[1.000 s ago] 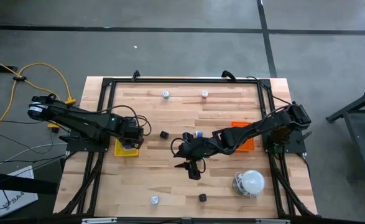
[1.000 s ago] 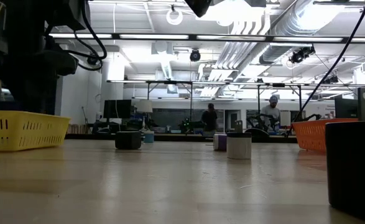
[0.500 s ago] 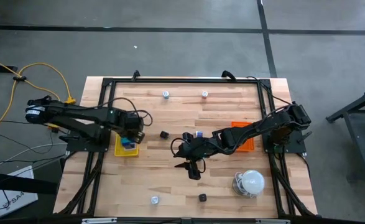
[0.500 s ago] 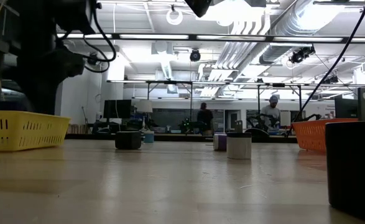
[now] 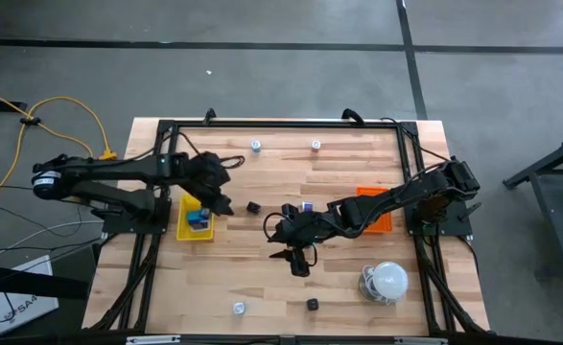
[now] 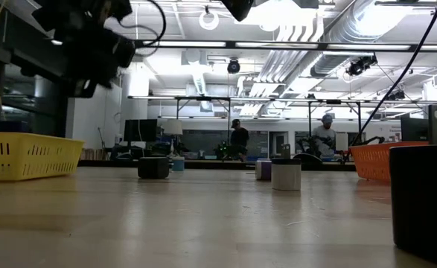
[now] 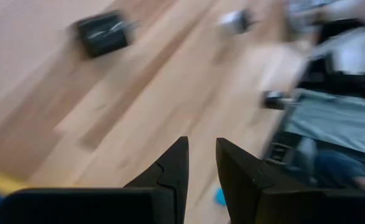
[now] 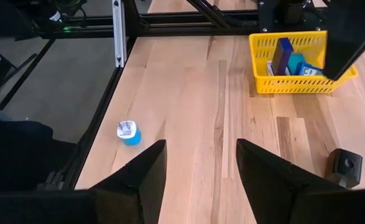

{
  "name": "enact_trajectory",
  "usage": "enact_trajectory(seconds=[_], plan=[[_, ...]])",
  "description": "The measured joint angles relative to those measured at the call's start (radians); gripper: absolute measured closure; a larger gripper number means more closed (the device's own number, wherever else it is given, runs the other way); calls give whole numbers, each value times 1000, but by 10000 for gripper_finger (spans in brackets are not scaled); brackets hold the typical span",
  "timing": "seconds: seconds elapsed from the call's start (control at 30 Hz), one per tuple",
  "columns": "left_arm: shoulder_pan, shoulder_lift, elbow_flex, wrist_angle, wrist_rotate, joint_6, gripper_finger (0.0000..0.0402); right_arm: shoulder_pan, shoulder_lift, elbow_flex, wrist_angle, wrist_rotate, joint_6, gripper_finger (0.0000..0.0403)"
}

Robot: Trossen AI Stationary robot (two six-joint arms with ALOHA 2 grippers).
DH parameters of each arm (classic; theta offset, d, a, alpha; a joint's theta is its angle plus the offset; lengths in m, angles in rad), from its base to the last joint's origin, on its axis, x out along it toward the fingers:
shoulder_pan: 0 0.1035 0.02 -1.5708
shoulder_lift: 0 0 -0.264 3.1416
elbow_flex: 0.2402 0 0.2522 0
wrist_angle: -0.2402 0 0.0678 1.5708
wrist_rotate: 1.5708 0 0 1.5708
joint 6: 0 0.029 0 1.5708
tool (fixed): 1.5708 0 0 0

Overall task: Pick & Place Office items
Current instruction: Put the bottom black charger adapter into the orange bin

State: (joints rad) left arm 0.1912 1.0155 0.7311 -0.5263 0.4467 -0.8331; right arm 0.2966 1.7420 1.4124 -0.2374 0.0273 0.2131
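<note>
While our left gripper (image 5: pixel 225 205) hangs nearly closed and empty just right of the yellow tray (image 5: pixel 195 233), the small black block (image 5: pixel 253 207) lies just to its right, nearer it than our open right gripper (image 5: pixel 298 261).

The low view looks level across a pale wooden worktop (image 6: pixel 203 223). At the left edge stands a yellow basket (image 6: pixel 26 155) with slotted walls. Above it a dark arm (image 6: pixel 84 45) hangs blurred, with a cable looping from it; its end effector cannot be made out. Toward the middle sits a small black block (image 6: pixel 153 167), and to the right of it a small white cylinder (image 6: pixel 286 175) with a purple piece (image 6: pixel 263 170) just behind it. An orange basket (image 6: pixel 374 160) shows at the right, partly hidden by a large dark block (image 6: pixel 426 201) close to the camera. Two people (image 6: pixel 239 139) stand far back in the room.
</note>
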Motion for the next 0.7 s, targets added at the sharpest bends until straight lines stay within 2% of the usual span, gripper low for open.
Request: enact_trajectory(seconds=[0.27, 0.47, 0.7], plan=[[12, -62, 0, 124, 38, 46, 324, 0, 0, 0, -7, 0, -2, 223], [11, -101, 0, 136, 37, 116, 324, 0, 0, 0, -19, 0, -8, 223], [11, -111, 0, 136, 33, 130, 324, 0, 0, 0, -21, 0, -7, 223]])
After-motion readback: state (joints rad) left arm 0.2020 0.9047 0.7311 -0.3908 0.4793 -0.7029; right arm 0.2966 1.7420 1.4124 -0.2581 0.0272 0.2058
